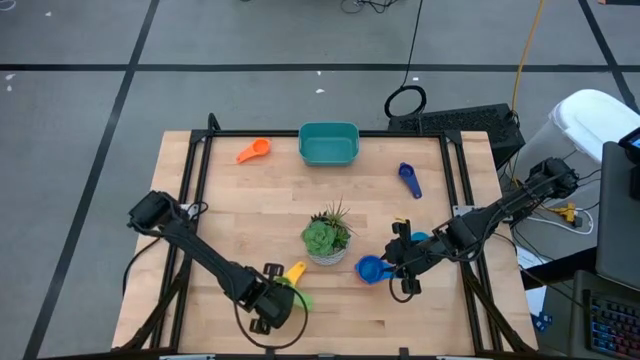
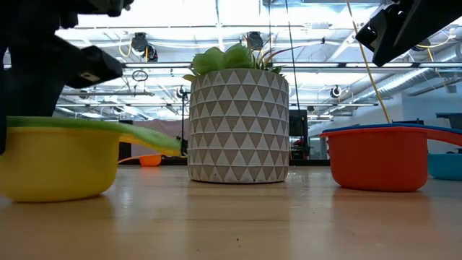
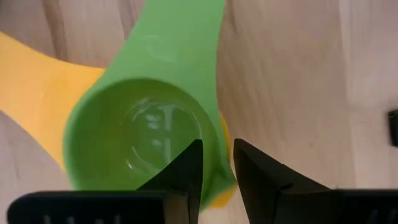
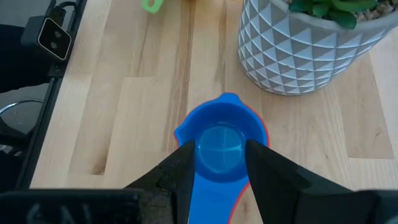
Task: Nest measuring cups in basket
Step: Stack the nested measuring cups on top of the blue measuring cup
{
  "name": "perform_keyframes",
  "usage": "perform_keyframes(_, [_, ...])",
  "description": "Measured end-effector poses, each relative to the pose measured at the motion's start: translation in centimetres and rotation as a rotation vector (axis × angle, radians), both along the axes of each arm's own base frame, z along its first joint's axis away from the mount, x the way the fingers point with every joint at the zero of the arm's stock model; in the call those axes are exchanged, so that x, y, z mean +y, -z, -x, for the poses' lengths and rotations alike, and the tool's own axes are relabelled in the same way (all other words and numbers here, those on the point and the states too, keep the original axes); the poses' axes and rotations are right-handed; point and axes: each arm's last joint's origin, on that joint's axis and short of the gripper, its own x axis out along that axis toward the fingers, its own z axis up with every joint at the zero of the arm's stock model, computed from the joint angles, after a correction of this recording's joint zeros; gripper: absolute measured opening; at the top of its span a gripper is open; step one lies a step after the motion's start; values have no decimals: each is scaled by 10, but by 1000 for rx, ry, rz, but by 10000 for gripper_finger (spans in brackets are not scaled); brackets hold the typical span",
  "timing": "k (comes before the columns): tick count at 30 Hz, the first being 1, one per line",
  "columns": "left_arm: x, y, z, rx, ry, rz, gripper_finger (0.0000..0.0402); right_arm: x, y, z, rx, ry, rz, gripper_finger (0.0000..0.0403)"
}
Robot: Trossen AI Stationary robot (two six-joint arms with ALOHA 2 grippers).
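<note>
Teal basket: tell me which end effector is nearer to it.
Right. The right end effector sits nearer the basket, at the blue cup; the left end effector is farther, at the table's front edge.

The teal basket [image 1: 329,144] sits upright at top centre of the high view. An orange cup [image 1: 254,151] lies just left of it, and a dark blue cup [image 1: 409,179] lies to its right. A green cup [image 3: 140,134] nests in a yellow cup [image 2: 58,165] at lower centre-left. A blue cup [image 4: 219,146] nests in a red cup [image 2: 379,166] at lower centre-right. A light blue cup [image 1: 420,238] lies beside that pair.
</note>
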Motion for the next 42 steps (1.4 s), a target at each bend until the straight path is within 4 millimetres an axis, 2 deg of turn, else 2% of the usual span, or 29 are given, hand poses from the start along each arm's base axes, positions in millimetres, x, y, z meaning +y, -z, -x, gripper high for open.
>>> perform_keyframes(7, [4,14,-6,11,-21,-52,93,0,0,0,-1,0,-1,132])
perform_keyframes(10, [4,14,-9,-24,-11,-67,81,0,0,0,-5,0,-3,132])
perform_keyframes(13, [2,11,-12,-81,12,-71,39,0,-1,-2,-18,2,-11,132])
perform_keyframes(14, [1,10,-13,-103,17,-65,37,1,-2,-2,-26,2,-15,132])
perform_keyframes(28, [-8,1,-30,-327,18,-16,37,3,-6,-6,-85,2,-47,132])
perform_keyframes(34, [-15,-19,-43,-473,64,-23,37,0,-3,-3,-45,24,-1,132])
perform_keyframes(38, [-18,-40,-56,-584,121,-43,37,-8,7,8,107,102,56,132])
perform_keyframes(42, [-8,-49,-68,-646,152,-74,37,-14,13,18,230,181,83,132])
